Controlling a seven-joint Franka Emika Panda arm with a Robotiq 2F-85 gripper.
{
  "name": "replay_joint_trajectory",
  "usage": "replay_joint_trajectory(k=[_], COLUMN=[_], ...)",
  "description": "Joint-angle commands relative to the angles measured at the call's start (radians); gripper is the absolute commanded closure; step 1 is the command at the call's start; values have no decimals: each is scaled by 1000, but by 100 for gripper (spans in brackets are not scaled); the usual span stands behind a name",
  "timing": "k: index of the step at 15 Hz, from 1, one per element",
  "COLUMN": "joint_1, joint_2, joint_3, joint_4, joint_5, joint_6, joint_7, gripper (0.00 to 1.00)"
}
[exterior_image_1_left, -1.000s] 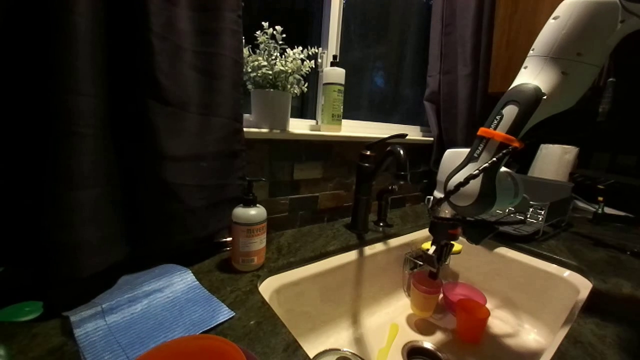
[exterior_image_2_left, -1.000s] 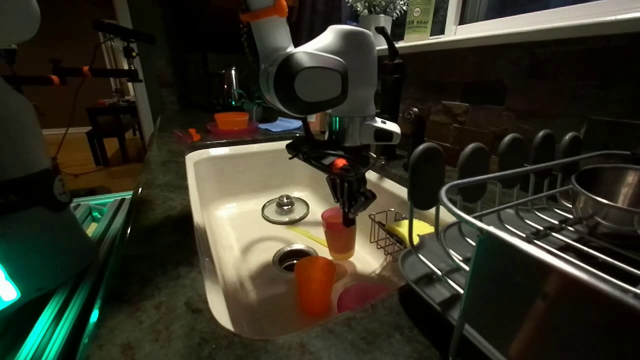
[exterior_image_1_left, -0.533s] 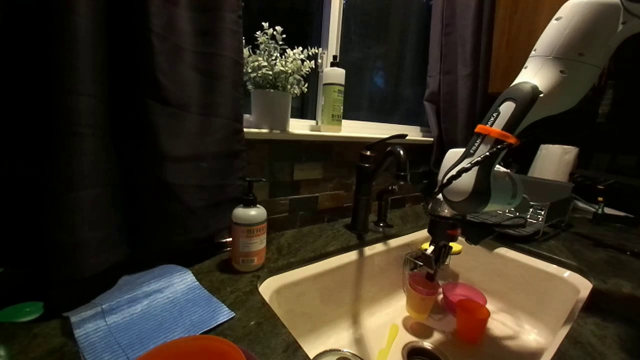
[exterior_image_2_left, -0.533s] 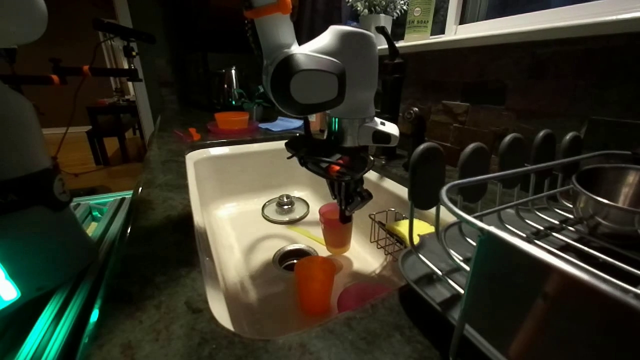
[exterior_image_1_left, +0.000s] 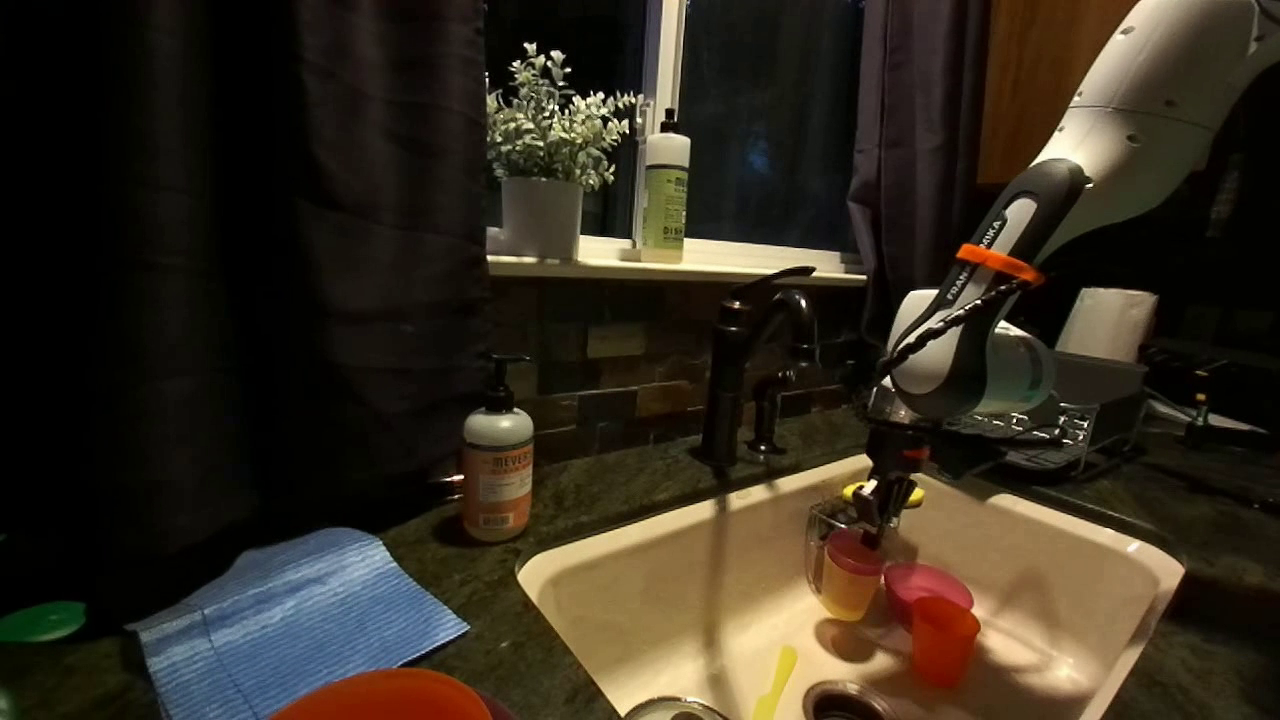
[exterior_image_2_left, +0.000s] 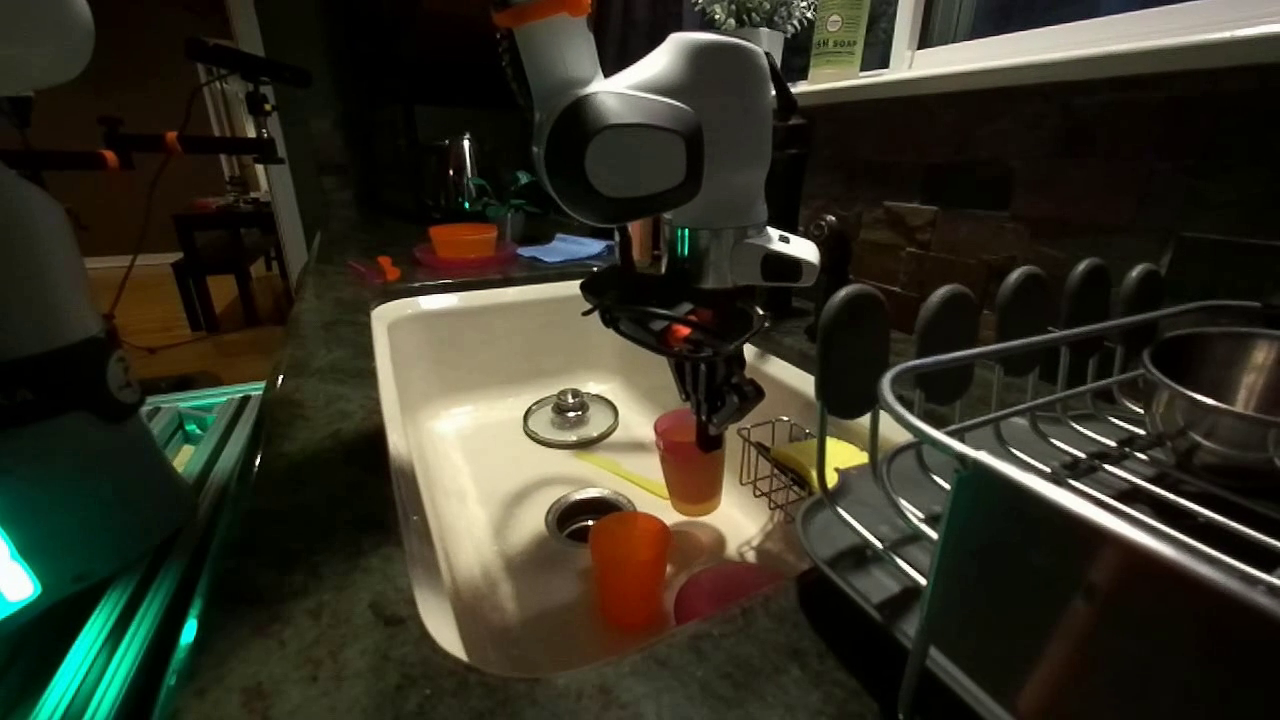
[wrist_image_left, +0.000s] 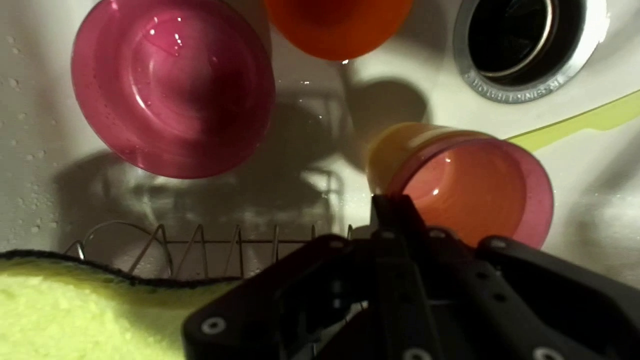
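Observation:
My gripper (wrist_image_left: 394, 201) is shut on the rim of a pink cup (wrist_image_left: 535, 210), which sits nested inside a yellow cup (wrist_image_left: 395, 150). In both exterior views the pair hangs a little above the floor of the white sink (exterior_image_1_left: 640, 600), slightly tilted, with its shadow apart below it. Black fingers pinch the near side of the rim; the wrist view looks down into the cups' mouth. A pink bowl (wrist_image_left: 170, 100) and an orange cup (wrist_image_left: 340, 30) rest in the sink close by. The gripper (exterior_image_2_left: 709, 440) covers part of the rim in an exterior view.
Beside the cups, a wire basket (exterior_image_2_left: 765, 480) on the sink wall holds a yellow sponge (exterior_image_2_left: 825, 458). A drain (exterior_image_2_left: 580, 515), a yellow knife (exterior_image_1_left: 776, 685) and a glass lid (exterior_image_2_left: 570, 420) lie in the sink. The faucet (exterior_image_1_left: 725, 390) and a dish rack (exterior_image_2_left: 930, 440) flank it.
Still gripped, the nested cups shifted slightly toward the faucet-and-lid side, then back past their earlier place and a little higher. Their shadow moved along. Nothing else in the sink moved.

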Motion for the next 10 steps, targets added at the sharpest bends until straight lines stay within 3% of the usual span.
replay_joint_trajectory(k=[1, 10], joint_1=[8, 8], joint_2=[-27, -54], joint_3=[-4, -5], joint_4=[-21, -24], joint_5=[3, 8], joint_6=[15, 12], joint_7=[12, 14], gripper=[99, 99])
